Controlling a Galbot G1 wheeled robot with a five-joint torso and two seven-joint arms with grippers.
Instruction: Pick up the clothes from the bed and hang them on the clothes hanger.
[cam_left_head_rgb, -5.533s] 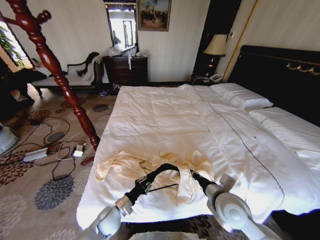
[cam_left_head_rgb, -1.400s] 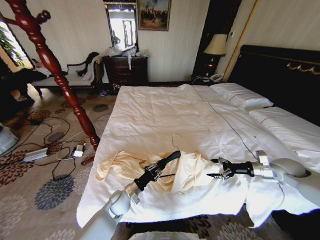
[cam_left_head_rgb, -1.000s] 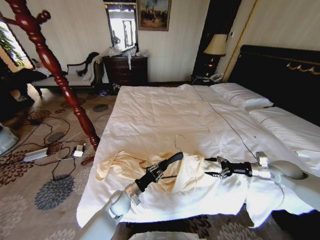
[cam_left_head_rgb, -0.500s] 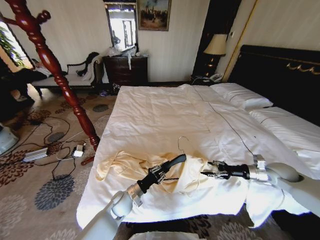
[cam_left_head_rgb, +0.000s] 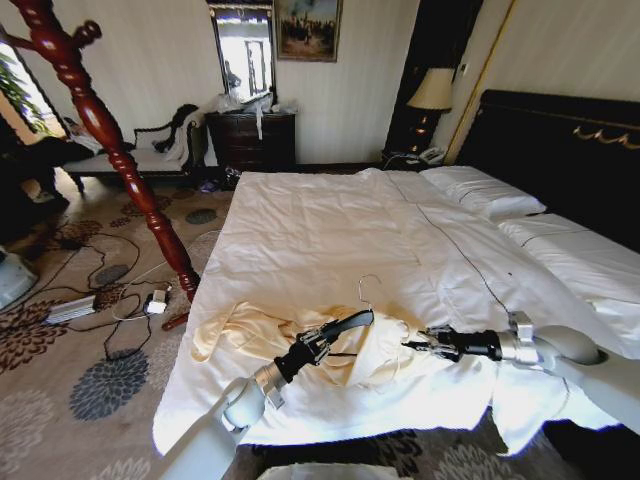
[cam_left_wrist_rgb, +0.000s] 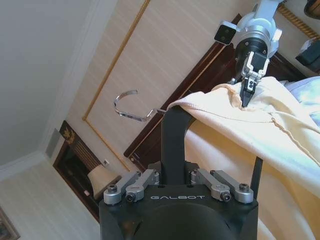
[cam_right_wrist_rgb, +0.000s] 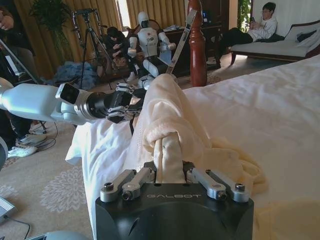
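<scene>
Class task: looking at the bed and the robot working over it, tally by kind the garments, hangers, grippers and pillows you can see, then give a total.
Garments: 1, the clothes
Hangers: 1, the clothes hanger
Grippers: 2, the left gripper and the right gripper
Pillows: 2, the near pillow and the far pillow
Total: 6

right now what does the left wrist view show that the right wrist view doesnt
Left wrist view only: the lamp and the dark headboard.

Right wrist view only: the white bed spreading behind the clothes, and the coat stand.

Both: the cream clothes draped over the hanger, whose silver hook rises above, with the other arm's gripper at them.
</scene>
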